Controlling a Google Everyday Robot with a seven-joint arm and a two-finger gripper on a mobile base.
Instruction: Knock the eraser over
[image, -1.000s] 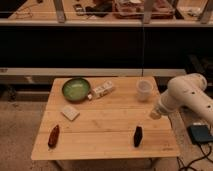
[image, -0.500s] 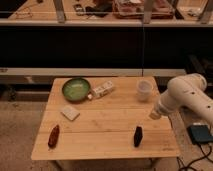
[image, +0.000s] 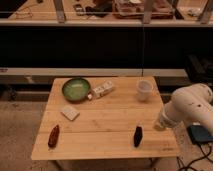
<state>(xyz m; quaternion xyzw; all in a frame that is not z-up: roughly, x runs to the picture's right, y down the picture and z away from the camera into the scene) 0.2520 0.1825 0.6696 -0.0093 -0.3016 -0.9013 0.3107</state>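
The eraser (image: 137, 136) is a small, nearly black block standing upright near the front right of the wooden table (image: 107, 117). My white arm comes in from the right edge of the view. The gripper (image: 161, 124) is at the arm's lower left end, over the table's right edge, a short way to the right of the eraser and apart from it.
A green bowl (image: 76, 89) and a small white carton (image: 102, 90) sit at the back of the table. A white cup (image: 144, 90) stands at the back right. A flat white pad (image: 69, 112) and a reddish-brown bottle-shaped object (image: 53, 135) lie at the left. A dark counter runs behind.
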